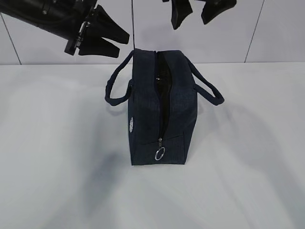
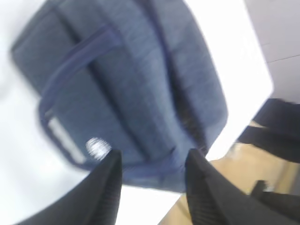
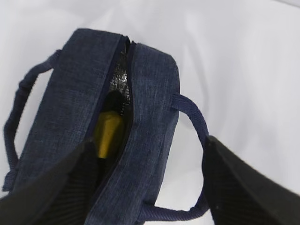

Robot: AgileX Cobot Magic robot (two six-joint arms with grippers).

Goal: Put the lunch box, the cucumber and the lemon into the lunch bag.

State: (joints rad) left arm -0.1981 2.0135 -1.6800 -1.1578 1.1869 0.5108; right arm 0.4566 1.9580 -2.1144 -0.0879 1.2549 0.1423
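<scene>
Plain white table (image 1: pixel 57 181), pale panelled wall (image 1: pixel 281 33) behind. Navy lunch bag (image 1: pixel 159 114) upright mid-table, zipper parted, yellow lemon (image 3: pixel 108 133) inside. Left gripper (image 1: pixel 112 42) and right gripper (image 1: pixel 202 12) above, jaws spread, holding nothing.

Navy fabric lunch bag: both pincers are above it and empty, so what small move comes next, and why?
Probably draw both pincers back away from the bag, leaving it unzipped. The boxy navy fabric lunch bag stands with its zipper gaping, something yellow shows inside, and nothing else lies on the white table.
</scene>
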